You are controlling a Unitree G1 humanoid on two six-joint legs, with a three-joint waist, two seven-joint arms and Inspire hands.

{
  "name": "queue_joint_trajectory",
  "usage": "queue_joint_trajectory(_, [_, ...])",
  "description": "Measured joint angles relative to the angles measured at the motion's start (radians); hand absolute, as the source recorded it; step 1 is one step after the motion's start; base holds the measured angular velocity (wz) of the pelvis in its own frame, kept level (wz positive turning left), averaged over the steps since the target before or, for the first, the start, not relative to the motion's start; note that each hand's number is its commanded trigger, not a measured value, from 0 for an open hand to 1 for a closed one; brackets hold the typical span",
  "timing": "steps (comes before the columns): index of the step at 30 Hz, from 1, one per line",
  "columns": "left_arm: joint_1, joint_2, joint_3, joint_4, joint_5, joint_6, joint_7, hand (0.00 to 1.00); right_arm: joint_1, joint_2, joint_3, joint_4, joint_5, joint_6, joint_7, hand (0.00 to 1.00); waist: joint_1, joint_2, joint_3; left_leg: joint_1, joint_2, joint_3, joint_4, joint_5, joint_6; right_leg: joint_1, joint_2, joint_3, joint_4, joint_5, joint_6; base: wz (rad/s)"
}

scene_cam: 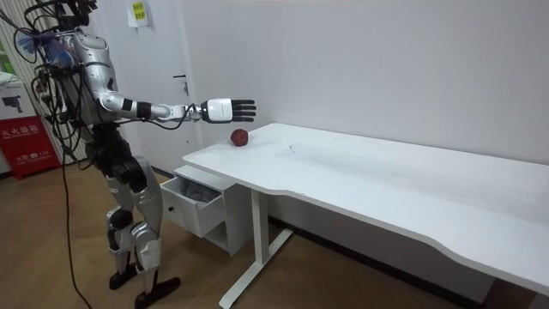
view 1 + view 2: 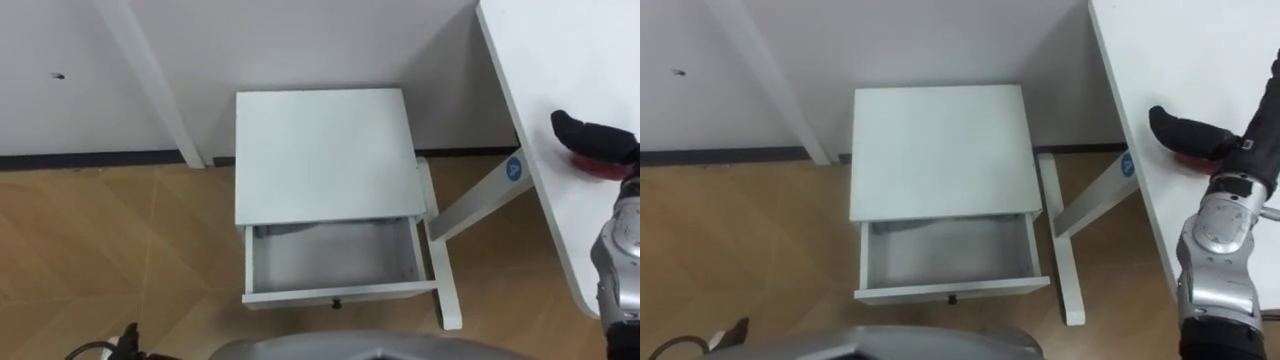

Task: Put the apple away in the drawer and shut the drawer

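A red apple [image 1: 239,137] lies near the corner of the white desk [image 1: 369,172]; in the left eye view a red sliver of the apple [image 2: 592,168] peeks out from under my right hand [image 2: 592,136]. That hand [image 1: 227,109] is open, its fingers stretched straight, and it hovers just above the apple at the end of my outstretched arm. On the floor in front of me stands a small white cabinet [image 2: 325,150]. Its drawer [image 2: 340,294] is pulled open and holds nothing.
The desk's white leg and foot [image 2: 445,260] run close along the cabinet's right side. A white wall and a slanted white post [image 2: 150,80] stand behind the cabinet. Wooden floor [image 2: 110,250] spreads to the left of it.
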Motion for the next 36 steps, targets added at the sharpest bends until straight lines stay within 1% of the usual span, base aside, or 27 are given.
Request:
queue_joint_trajectory(7, [0.023,0.0,-0.001,0.025,0.001,0.004,0.0,0.0,0.005,0.0,0.0,0.077,-0.002,0.005,0.016,0.0,-0.001,-0.001,0.0,0.0,0.0,-0.003,-0.001,0.0,0.0,0.001,0.0,-0.002,0.001,0.0,0.0,0.0])
queue_joint_trajectory(9, [0.024,0.0,-0.001,0.026,0.001,0.004,0.0,0.0,0.006,0.0,0.0,0.088,-0.002,0.014,0.031,0.0,-0.001,-0.001,0.0003,-0.001,0.0,-0.003,-0.002,0.0,0.0,0.0,0.0,-0.002,0.0,0.0,0.0,0.0])
queue_joint_trajectory(15, [0.024,0.001,-0.001,0.027,0.001,0.004,0.0,0.0,0.008,0.0,0.001,0.126,-0.009,0.013,0.051,0.0,-0.001,-0.001,0.0009,0.002,0.0,-0.002,-0.001,0.0,0.0,0.006,0.0,-0.005,-0.001,0.0,0.0,0.01])
queue_joint_trajectory(20, [0.025,0.001,0.006,0.027,0.001,0.004,-0.002,0.0,0.019,0.0,0.0,0.132,-0.009,0.015,0.074,0.0,0.001,0.005,0.0035,0.011,0.001,0.0,-0.005,0.0,0.0,0.013,0.0,-0.006,0.0,0.0,0.0,0.0])
queue_joint_trajectory(21, [0.025,0.001,0.01,0.027,0.001,0.003,-0.005,0.0,0.019,0.0,0.0,0.132,-0.009,0.015,0.075,0.1,0.001,0.005,0.0034,0.011,0.001,0.0,-0.004,0.0,0.0,0.013,0.0,-0.006,0.0,0.0,0.0,0.0])
queue_joint_trajectory(22, [0.025,0.001,0.011,0.027,0.001,0.003,-0.006,0.0,0.019,0.0,0.0,0.132,-0.009,0.015,0.075,0.52,0.001,0.004,0.0034,0.011,0.001,0.0,-0.004,0.0,0.0,0.013,0.0,-0.006,0.0,0.0,0.0,0.0])
queue_joint_trajectory(23, [0.026,0.001,0.011,0.027,0.001,0.003,-0.007,0.0,0.018,0.0,0.0,0.132,-0.009,0.015,0.075,0.72,0.001,0.004,0.0032,0.011,0.001,0.0,-0.004,0.0,0.0,0.014,0.0,-0.007,0.0,0.0,0.0,0.0])
queue_joint_trajectory(24, [0.027,0.001,0.011,0.027,0.002,0.003,-0.007,0.0,0.018,0.0,0.0,0.132,-0.009,0.015,0.075,1.0,0.002,0.003,0.0031,0.011,0.001,-0.001,-0.003,0.0,0.0,0.014,0.0,-0.007,0.0,0.0,0.0,0.0])
queue_joint_trajectory(30, [0.03,0.001,0.011,0.027,0.002,0.002,-0.008,0.0,0.019,0.0,0.0,0.132,-0.009,0.011,0.075,1.0,0.002,0.0,0.0027,0.011,0.001,-0.001,-0.003,0.0,0.0,0.015,0.0,-0.008,0.001,0.0,0.0,0.0])
queue_joint_trajectory(36, [0.032,0.001,0.01,0.028,0.001,0.001,-0.009,0.0,0.019,0.0,0.002,0.146,-0.012,0.011,0.077,1.0,0.003,-0.008,0.0033,0.011,0.0,-0.002,-0.002,0.0,0.0,0.016,0.0,-0.008,0.0,0.0,0.0,0.0])
